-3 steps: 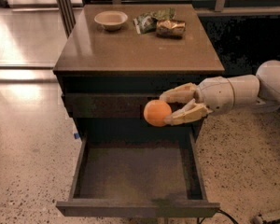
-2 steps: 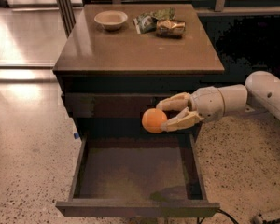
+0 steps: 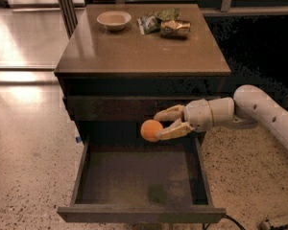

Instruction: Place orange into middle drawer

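One small round orange fruit (image 3: pixel 151 130) is held clamped in the white gripper (image 3: pixel 159 126), in the air above the rear of the pulled-out dark-brown wooden middle drawer (image 3: pixel 134 178), just below the brown counter (image 3: pixel 139 51) top.

The gripper (image 3: pixel 159 126) hangs by the front edge of the desk (image 3: pixel 134 56). Its fingers (image 3: pixel 175 130) pinch the orange (image 3: pixel 150 130) and hide its right side. The arm (image 3: pixel 273 114) is cut off at the picture's right edge. The back of the middle drawer (image 3: pixel 139 176) is lost in shadow under the desk. The packets (image 3: pixel 165 24) near the back right corner are too blurry to read.
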You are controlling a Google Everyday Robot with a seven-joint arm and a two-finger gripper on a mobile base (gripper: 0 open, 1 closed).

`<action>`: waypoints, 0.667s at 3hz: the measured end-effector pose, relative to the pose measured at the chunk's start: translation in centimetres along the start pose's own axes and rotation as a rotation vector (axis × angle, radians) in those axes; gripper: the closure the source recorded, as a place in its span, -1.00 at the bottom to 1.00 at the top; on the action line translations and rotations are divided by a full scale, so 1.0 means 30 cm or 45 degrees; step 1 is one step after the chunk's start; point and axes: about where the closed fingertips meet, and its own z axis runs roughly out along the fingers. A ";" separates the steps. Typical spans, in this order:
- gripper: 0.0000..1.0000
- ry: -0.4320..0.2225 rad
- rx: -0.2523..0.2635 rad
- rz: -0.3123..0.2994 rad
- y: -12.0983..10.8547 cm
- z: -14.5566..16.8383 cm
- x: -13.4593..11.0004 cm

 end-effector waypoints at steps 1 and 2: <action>1.00 0.106 0.075 0.035 -0.022 0.017 0.110; 1.00 0.159 0.124 0.083 -0.003 0.029 0.198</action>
